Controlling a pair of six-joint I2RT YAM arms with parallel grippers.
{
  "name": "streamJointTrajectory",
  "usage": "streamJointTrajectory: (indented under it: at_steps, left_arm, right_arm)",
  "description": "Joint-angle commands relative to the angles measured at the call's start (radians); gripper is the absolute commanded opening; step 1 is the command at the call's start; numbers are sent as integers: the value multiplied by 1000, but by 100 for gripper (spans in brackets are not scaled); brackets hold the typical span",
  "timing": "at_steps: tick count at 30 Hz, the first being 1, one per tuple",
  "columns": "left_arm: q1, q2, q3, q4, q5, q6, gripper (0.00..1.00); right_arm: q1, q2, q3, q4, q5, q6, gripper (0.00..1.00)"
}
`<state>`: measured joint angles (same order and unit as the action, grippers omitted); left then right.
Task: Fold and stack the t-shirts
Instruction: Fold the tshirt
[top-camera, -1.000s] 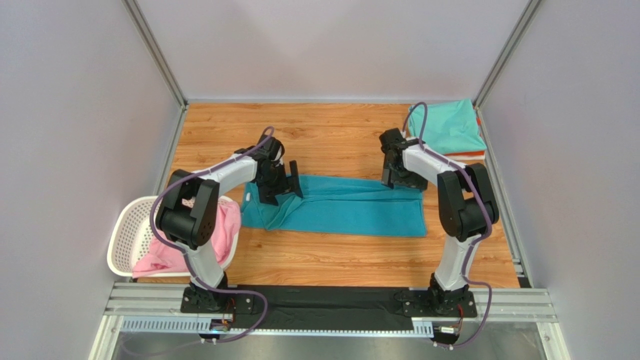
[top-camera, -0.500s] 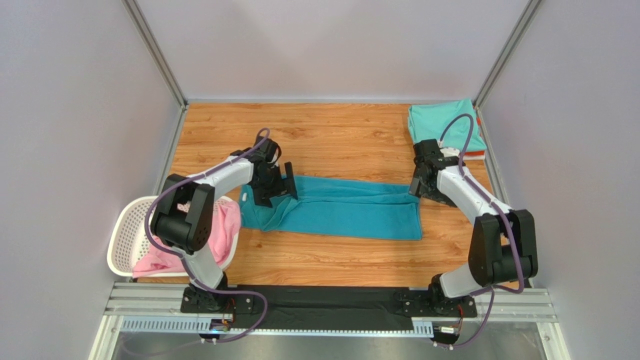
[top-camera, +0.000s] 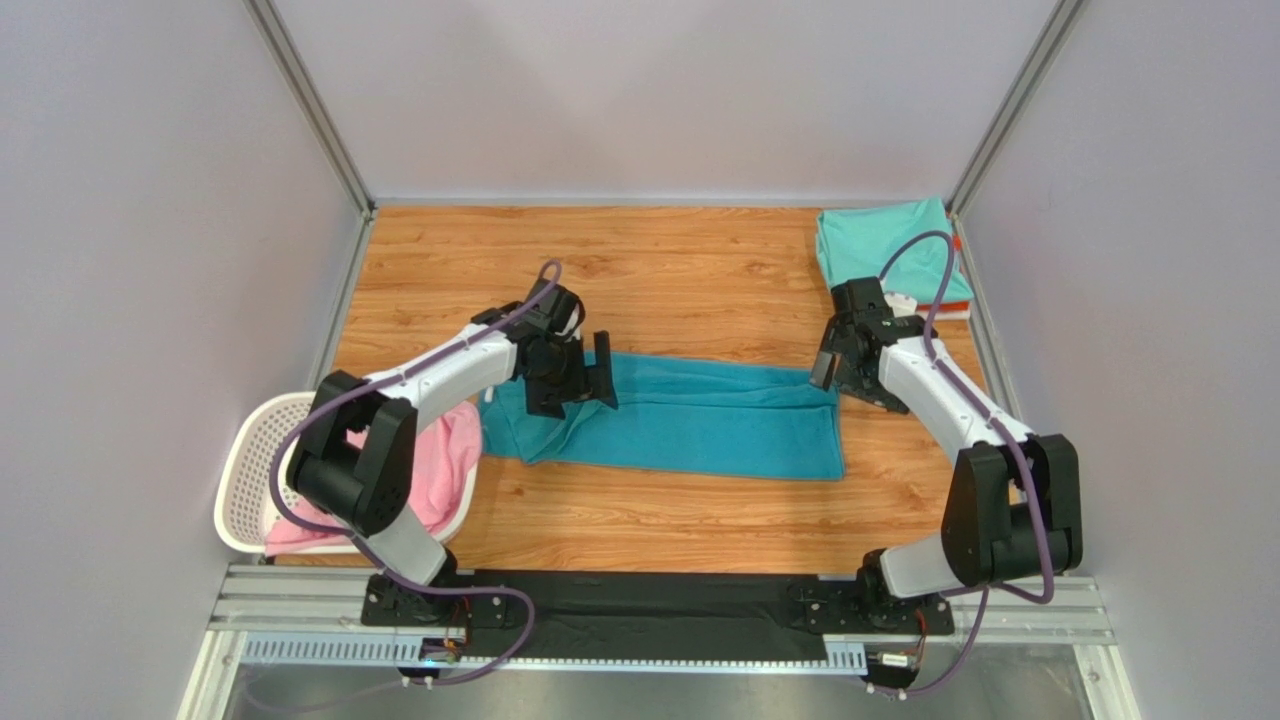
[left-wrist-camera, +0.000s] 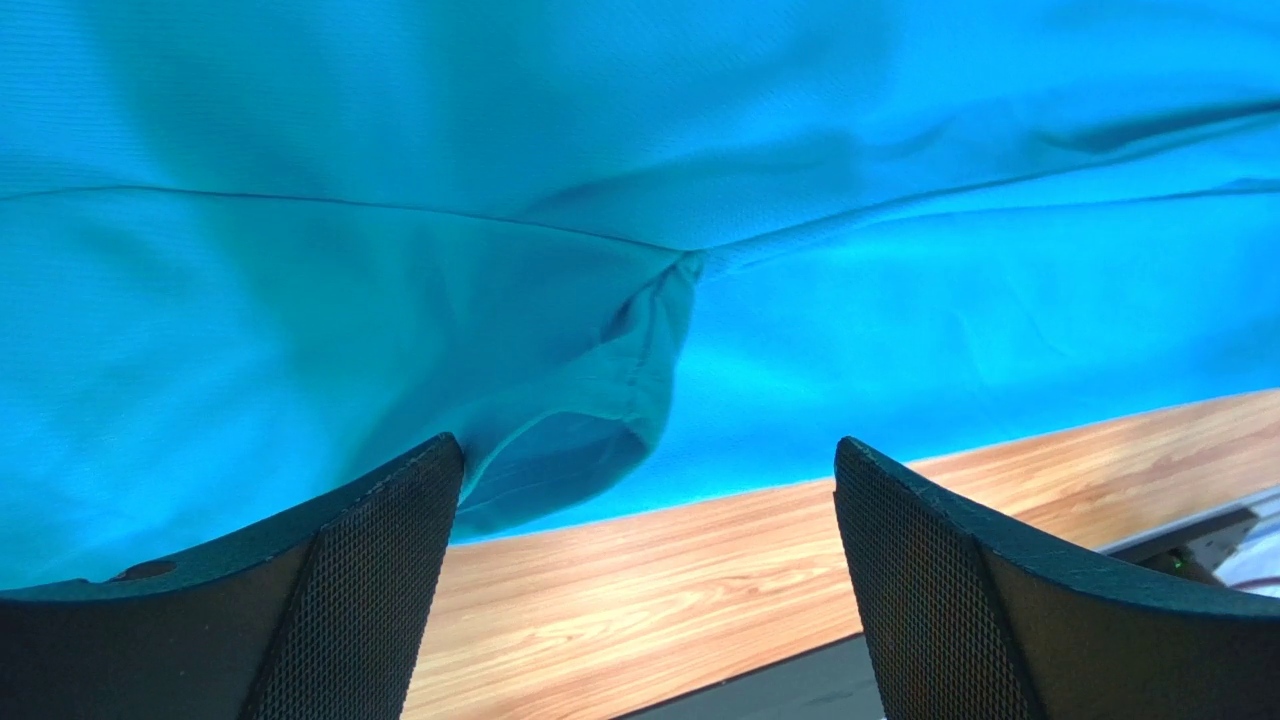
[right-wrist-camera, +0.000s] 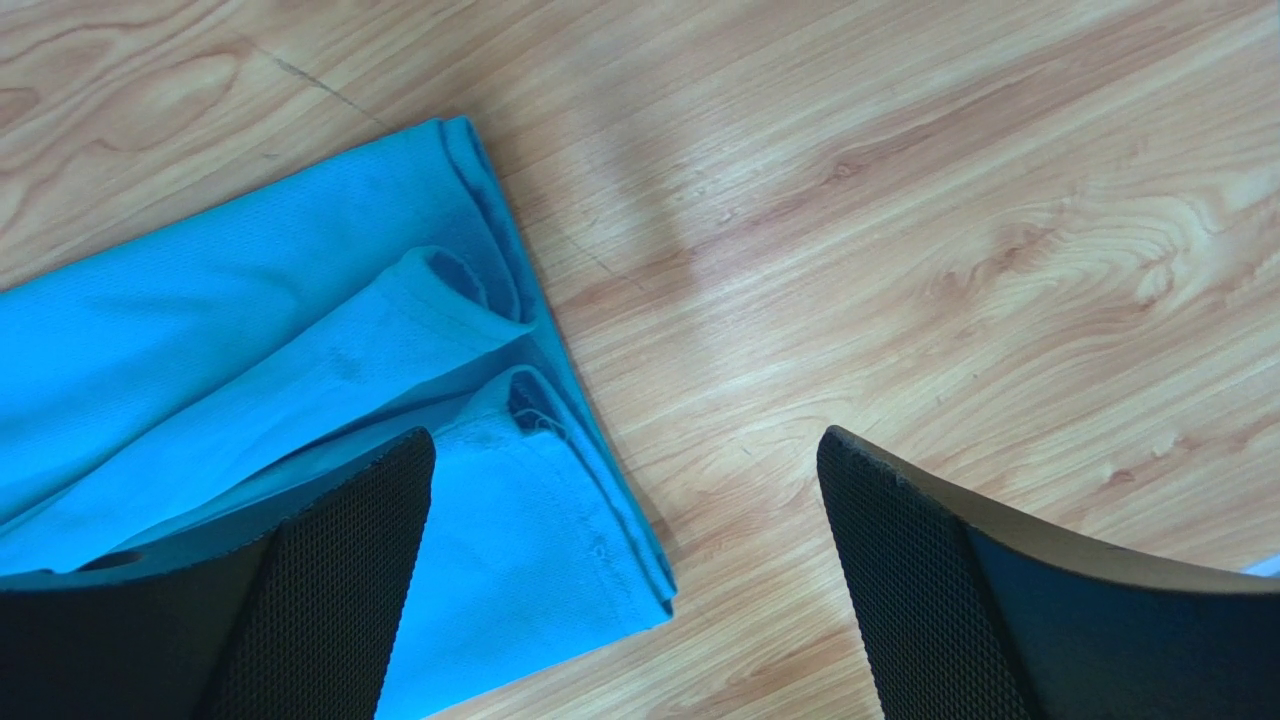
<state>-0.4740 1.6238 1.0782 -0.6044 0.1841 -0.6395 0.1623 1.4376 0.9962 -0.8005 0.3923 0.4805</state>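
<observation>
On table, long folded teal t-shirt (top-camera: 684, 420)

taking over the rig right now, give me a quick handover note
Left tool: open, over the left end of the teal t-shirt.
Right tool: open, above its right end.
Done: teal t-shirt folded into a long strip on the table; mint t-shirt folded in the far right corner.
Left: fold the teal strip across, stack it, then do the pink t-shirt in the basket.
</observation>
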Motion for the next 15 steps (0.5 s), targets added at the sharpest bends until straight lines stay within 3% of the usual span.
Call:
streamJointTrajectory:
  at_steps: [1,7,15]
  left_arm:
    - [-46,27,32,20,37,0,100]
    - [-155,-13,-6,15,28,1,100]
    - [-158,-81,-20,-109,-155,4,100]
  right_arm:
    - [2,-26,33,49,-52,-8,100]
    - [0,-3,33,70,-67,-20,100]
    - [2,96,93,148,-223,-72,100]
